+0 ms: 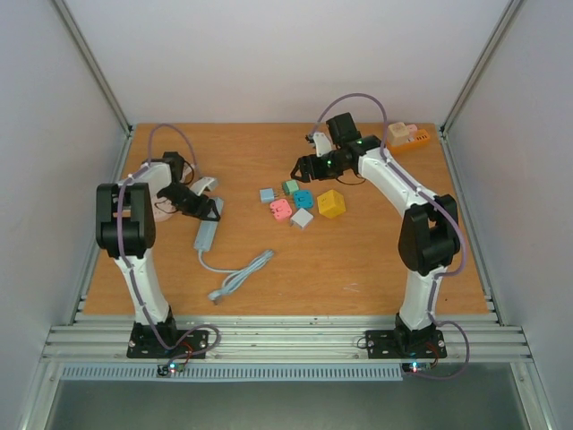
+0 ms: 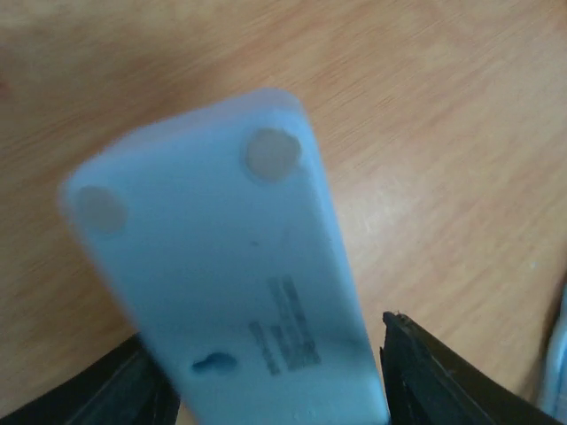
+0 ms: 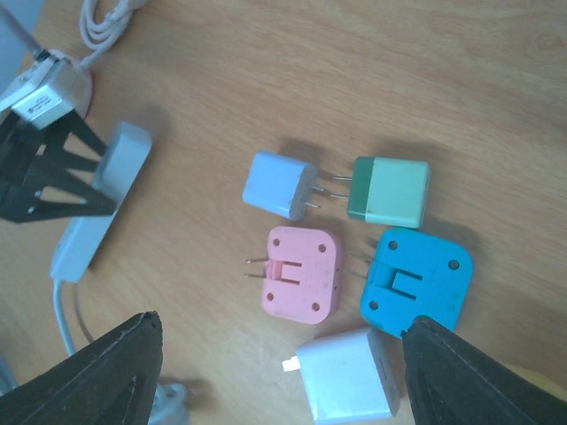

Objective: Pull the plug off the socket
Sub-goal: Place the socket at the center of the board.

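The left arm (image 1: 125, 224) folds sharply at the elbow and reaches a short way out over the wooden table (image 1: 358, 269). The left gripper (image 1: 204, 209) straddles the far end of the power strip (image 2: 239, 266), one black finger on each flank. I cannot tell whether the claw presses on it or merely brackets it.

The right arm (image 1: 394, 184) stretches forward and bends leftward. The right gripper (image 3: 283, 328) is spread wide above a cluster of loose plugs, holding nothing.

The strip is pale blue-grey plastic, long with rounded corners. It is at the left of the table with its underside towards the wrist camera, showing two round rubber feet (image 2: 272, 152), a keyhole slot (image 2: 211, 363) and fine print. Its cable (image 1: 235, 276) curls toward the near edge.

The plugs lie well apart from the strip. They are boxy and matte: pale blue plug (image 3: 276, 184), green plug (image 3: 390, 190), pink plug (image 3: 301, 283), teal plug (image 3: 416, 282) and white plug (image 3: 347, 376). Several show bare metal prongs.
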Controlling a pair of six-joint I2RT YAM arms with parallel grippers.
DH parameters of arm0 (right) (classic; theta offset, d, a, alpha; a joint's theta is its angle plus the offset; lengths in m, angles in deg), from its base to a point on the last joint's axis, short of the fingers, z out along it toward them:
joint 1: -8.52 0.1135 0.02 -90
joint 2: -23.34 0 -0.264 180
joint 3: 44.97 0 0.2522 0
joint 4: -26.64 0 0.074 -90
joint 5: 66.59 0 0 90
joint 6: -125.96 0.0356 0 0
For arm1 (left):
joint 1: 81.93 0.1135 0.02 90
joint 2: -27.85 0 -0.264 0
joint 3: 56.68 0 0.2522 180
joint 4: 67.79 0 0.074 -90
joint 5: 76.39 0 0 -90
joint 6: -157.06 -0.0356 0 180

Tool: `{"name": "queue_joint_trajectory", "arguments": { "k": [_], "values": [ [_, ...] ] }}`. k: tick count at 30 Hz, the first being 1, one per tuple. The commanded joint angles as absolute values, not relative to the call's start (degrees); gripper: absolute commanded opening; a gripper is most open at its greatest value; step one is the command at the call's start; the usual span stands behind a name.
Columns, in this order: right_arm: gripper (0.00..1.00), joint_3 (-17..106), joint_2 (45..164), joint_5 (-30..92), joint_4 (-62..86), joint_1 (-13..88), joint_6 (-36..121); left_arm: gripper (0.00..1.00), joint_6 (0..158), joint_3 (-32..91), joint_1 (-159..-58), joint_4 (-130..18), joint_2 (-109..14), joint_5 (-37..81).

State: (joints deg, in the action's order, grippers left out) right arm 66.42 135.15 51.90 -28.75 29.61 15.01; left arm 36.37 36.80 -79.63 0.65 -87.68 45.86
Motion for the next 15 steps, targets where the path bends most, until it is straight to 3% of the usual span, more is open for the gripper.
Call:
{"name": "queue_joint_trajectory", "arguments": {
  "k": [1, 4, 10, 15],
  "values": [
    [0.75, 64.4, 130.5, 53.3, -27.9, 29.2, 14.2, 0.62, 34.1, 38.1, -78.9, -4.8, -90.7, 32.2],
    [0.76, 63.1, 129.2, 53.6, -27.5, 29.2, 14.4, 0.70, 35.1, 38.9, -78.9, -4.8, -91.1, 30.6],
    [0.79, 61.7, 126.4, 52.2, -27.1, 28.8, 13.9, 0.72, 36.4, 39.7, -78.9, -6.5, -90.3, 24.5],
    [0.84, 60.9, 123.7, 50.9, -25.8, 26.5, 14.4, 0.81, 35.7, 39.4, -78.9, -8.1, -88.8, 21.4]
  ]
}}
